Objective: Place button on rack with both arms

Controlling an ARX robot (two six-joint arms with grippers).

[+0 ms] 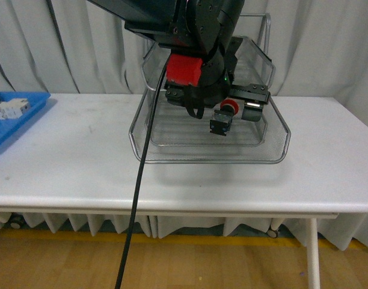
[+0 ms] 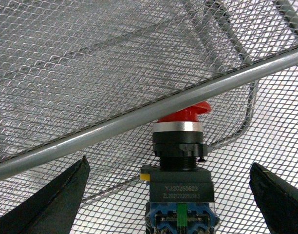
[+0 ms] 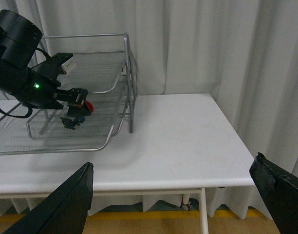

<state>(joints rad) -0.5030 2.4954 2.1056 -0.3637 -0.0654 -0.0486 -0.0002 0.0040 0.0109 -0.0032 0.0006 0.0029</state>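
Note:
The button (image 1: 223, 117), with a red mushroom cap and a dark body, lies on the mesh of the bottom tier of the silver wire rack (image 1: 274, 150). My left gripper (image 1: 215, 99) is open around it, reaching into that tier. In the left wrist view the button (image 2: 180, 161) lies between the spread fingers (image 2: 66, 195), touching neither, with a rack rail (image 2: 139, 117) crossing above its cap. My right gripper (image 3: 172, 163) is open and empty, in front of the right part of the table. It sees the rack (image 3: 127, 73) and the button (image 3: 77, 114) from afar.
A blue tray (image 1: 15, 123) holding a white blocky component (image 1: 9, 108) sits at the table's far left. The white table (image 1: 82, 162) runs across the front of the rack. Grey curtains hang behind. A black cable (image 1: 139, 180) hangs down from the left arm.

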